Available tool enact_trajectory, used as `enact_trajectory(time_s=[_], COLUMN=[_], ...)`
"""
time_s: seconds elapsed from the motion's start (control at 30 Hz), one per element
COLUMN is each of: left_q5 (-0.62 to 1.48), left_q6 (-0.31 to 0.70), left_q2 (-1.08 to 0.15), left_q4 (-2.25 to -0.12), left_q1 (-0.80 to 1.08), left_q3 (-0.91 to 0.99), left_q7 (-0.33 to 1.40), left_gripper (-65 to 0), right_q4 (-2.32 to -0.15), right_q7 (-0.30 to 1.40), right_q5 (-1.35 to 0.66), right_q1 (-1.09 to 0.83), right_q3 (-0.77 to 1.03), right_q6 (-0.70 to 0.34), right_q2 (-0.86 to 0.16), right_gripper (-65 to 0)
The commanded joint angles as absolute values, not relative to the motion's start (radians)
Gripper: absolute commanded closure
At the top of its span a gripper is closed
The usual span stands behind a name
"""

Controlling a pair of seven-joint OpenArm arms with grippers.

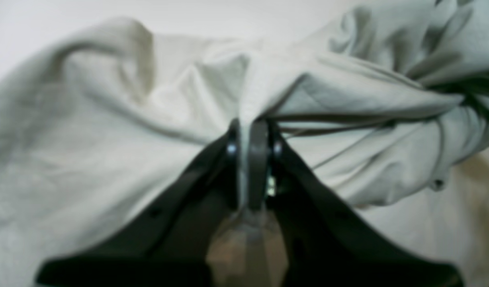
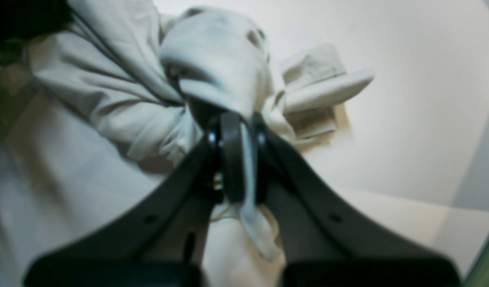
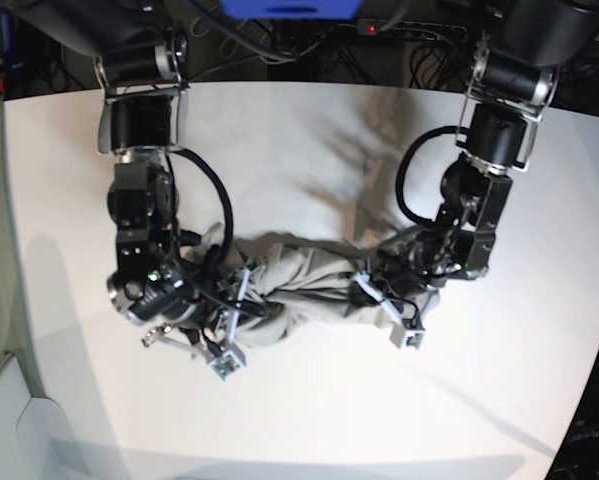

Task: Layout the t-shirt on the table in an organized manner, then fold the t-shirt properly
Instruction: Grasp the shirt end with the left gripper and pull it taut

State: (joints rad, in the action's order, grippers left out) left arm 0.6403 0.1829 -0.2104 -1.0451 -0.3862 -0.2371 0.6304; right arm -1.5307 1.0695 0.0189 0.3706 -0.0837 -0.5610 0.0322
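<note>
The t-shirt lay bunched in a rope-like heap near the middle of the table, its long axis running from about 9 o'clock to 3 o'clock across the base view, well clear of every edge. Each end of that heap met an arm. The right gripper sat at the 9 o'clock end, and its wrist view showed the jaws pressed together on a fold of cloth, a small tail of fabric poking out below them. The left gripper sat at the 3 o'clock end; its own view showed the jaws likewise closed narrow on a pinched ridge of shirt, the fabric fanning away from the tips toward 12 o'clock.

So both tools held the shirt, one at each end, and neither was nearer than the other (the cloth simply spanned the gap between them). In the right wrist view a folded edge of the shirt, perhaps a sleeve or hem, rested on the bare table at about 2 o'clock from the jaws.

Judging by this, the laying-out had not yet been achieved: the garment was twisted and crumpled. The coming move would likely turn on drawing the two grips apart along that 9-to-3 line to open the cloth.
</note>
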Motion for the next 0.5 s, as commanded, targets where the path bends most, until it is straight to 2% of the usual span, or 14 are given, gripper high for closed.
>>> enact_trajectory(time_s=[0.0, 0.27, 0.47], left_q5=[0.654, 0.647, 0.656], left_q6=[0.18, 0.191, 0.191], left_q2=[-0.217, -0.228, -0.242], left_q4=[-1.078, -1.268, -1.451], left_q1=[-0.412, -0.263, -0.119], left_q3=[-0.217, 0.117, 0.271], left_q7=[0.611, 0.73, 0.76], left_gripper=[-0.8, -0.4, -0.4], right_q4=[-1.546, -1.544, -1.544], right_q7=[1.043, 1.041, 1.044], right_q5=[0.005, 0.007, 0.007], right_q1=[0.403, 0.414, 0.417], right_q3=[-0.085, -0.076, -0.051], right_q6=[-0.552, -0.547, -0.545], right_q2=[0.03, -0.008, -0.028], right_gripper=[0.0, 0.0, 0.0])
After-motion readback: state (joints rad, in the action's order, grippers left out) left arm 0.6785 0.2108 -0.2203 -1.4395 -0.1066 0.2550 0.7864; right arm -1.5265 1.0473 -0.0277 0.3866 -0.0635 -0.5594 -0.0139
